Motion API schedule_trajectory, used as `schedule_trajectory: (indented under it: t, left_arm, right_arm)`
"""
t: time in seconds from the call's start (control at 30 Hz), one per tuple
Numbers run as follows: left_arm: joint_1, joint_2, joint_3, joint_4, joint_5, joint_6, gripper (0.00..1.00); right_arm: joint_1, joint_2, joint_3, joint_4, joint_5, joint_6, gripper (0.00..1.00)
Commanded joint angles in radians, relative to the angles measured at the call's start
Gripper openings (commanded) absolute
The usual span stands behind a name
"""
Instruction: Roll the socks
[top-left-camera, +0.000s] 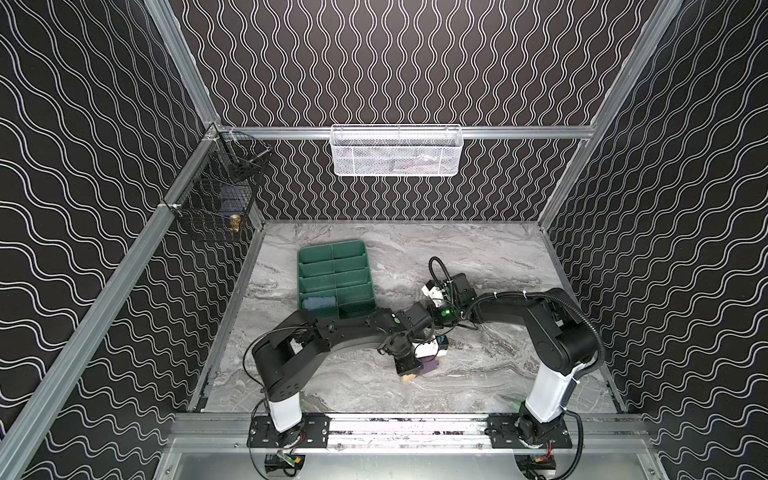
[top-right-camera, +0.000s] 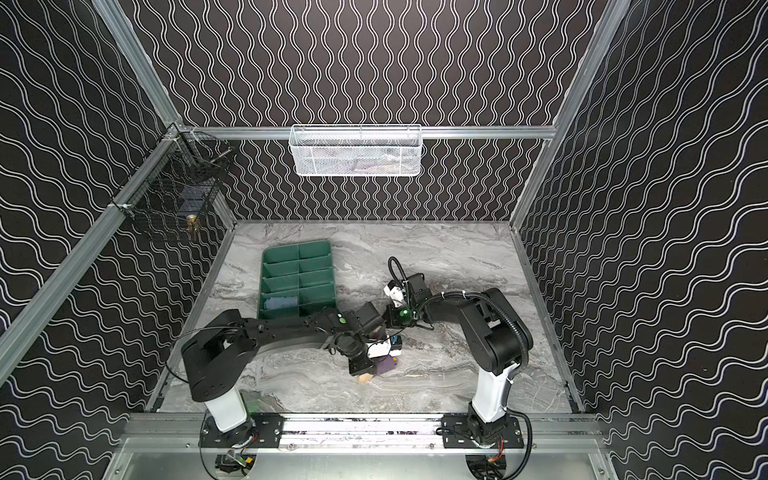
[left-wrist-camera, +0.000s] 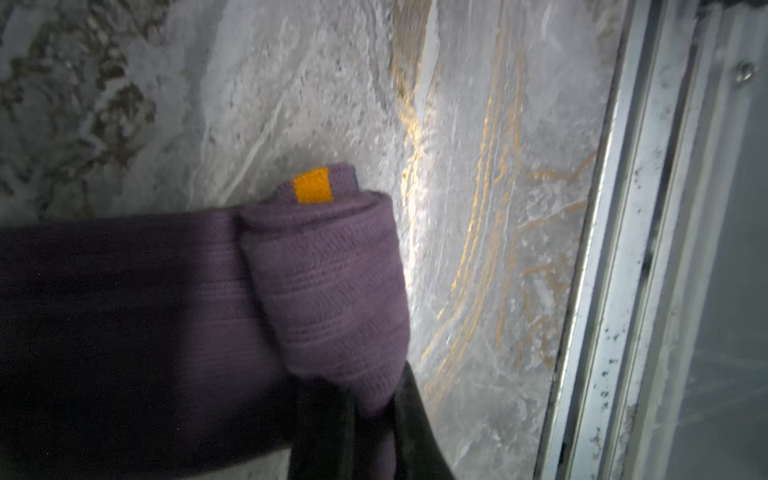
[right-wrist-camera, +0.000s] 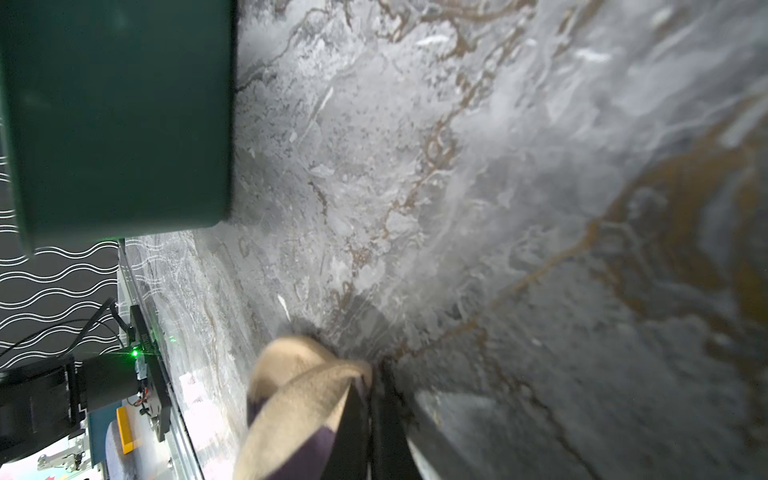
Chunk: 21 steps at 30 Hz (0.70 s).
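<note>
Left hand clamped on purple sock, 4 o'clock of tray, right hand closed beside toe: roll tightly.

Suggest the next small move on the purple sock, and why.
Probably roll the left gripper a little further toward the tan end. It is shut on the purple sock, which shows only one loose fold, and the right gripper is shut at the tan end, seemingly anchoring it.
</note>
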Motion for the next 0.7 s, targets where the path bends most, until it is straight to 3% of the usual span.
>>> schedule_trajectory:
  t: [0.0,0.23,0.5,0.67]
  left_arm:
    - [-0.001,0.068,0.014,-0.096,-0.006,-0.036,0.0]
    - [0.025,0.181,0.074,-0.177,-0.021,-0.045,0.0]
    - [0.083,0.192,0.065,-0.199,-0.017,-0.025,0.0]
    - [0.098,0.225,0.091,-0.219,0.01,-0.006,0.0]
  right_arm:
    - [-0.006,0.011,-0.026,-0.126,0.225,0.011,0.0]
    - [-0.026,-0.089,-0.049,-0.133,0.245,-0.006,0.02]
    - [-0.103,-0.322,-0.035,-0.205,0.308,-0.047,0.41]
    - [-0.111,-0.584,-0.043,-0.242,0.378,-0.116,0.49]
